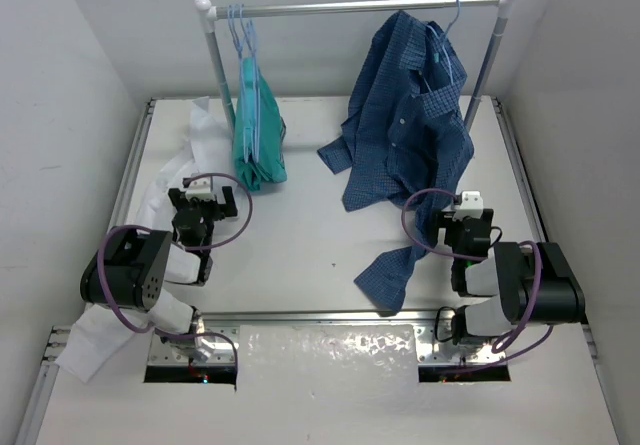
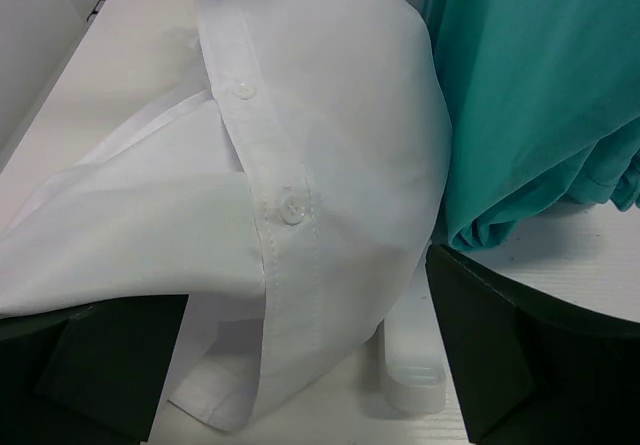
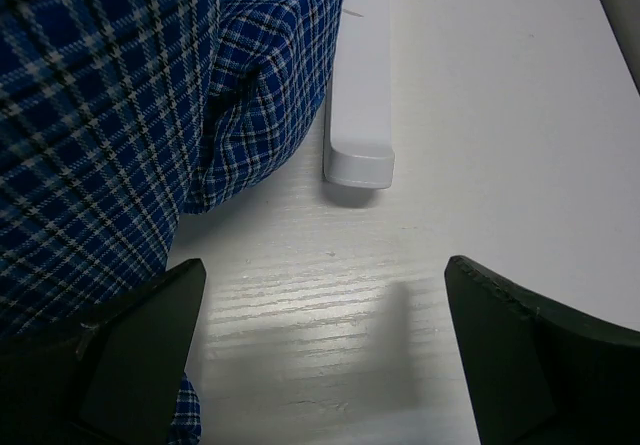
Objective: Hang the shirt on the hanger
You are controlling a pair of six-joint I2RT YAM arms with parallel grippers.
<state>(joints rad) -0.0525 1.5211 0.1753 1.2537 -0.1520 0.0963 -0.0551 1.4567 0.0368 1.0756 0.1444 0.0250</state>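
Under both claws, a white counter [image 1: 300, 255]. Well beyond them, at the far edge, a clothes rack [image 1: 350, 7] with a metal rail.

Ahead and to the left of the right claw [image 1: 466, 220], a dark blue checked shirt [image 1: 400, 135], hung from the rail on a hanger and trailing down onto the counter past that claw's left side. In the right wrist view, checked cloth against the left finger [image 3: 120, 365] and only bare counter in the gap.

Around the left claw [image 1: 206, 193], the shirt [image 1: 160, 185]: white, crumpled on the counter, running from well ahead of the claw, back along its left side, under the left arm and off the near-left edge. In the left wrist view, the buttoned placket [image 2: 285, 205] right in the gap, with cloth lying against the left finger [image 2: 100, 365], not pinched.

Ahead and to the right of the left claw, a teal-green garment [image 1: 255, 135], down from the rail to the counter, just beside the shirt. Above it on the rail, pale-blue wire hangers [image 1: 240, 30], far ahead of and above that claw.

Just ahead of the right claw, a white rack foot [image 3: 360, 95], apart from the fingers.

Both claws released, spread wide, grasping nothing.
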